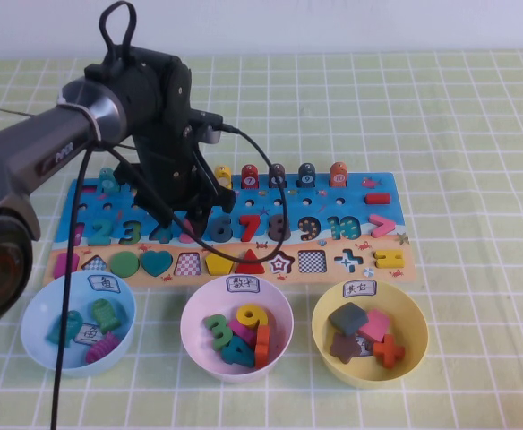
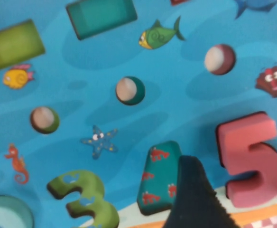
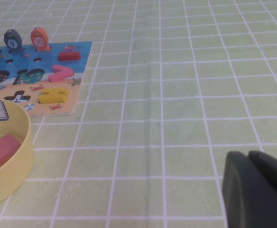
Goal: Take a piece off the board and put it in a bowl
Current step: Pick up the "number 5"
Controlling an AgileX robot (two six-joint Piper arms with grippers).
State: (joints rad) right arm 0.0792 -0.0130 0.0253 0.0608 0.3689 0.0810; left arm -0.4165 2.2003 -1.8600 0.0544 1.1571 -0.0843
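Left gripper (image 1: pixel 188 218) is down over the board (image 1: pixel 380 269), fingers apart around the pink 5 (image 2: pixel 252 159), not yet clamped. Right gripper (image 3: pixel 257 190) sits low at the near right; its fingers are shut.

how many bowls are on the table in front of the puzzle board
3, in a row: light blue bowl toward the left, pink bowl in the middle, yellow bowl toward the right. None looks hidden.

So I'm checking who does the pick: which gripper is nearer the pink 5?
Left. The left gripper is down on the board right at the pink 5. The right gripper is parked over bare tablecloth, off the board's right end.
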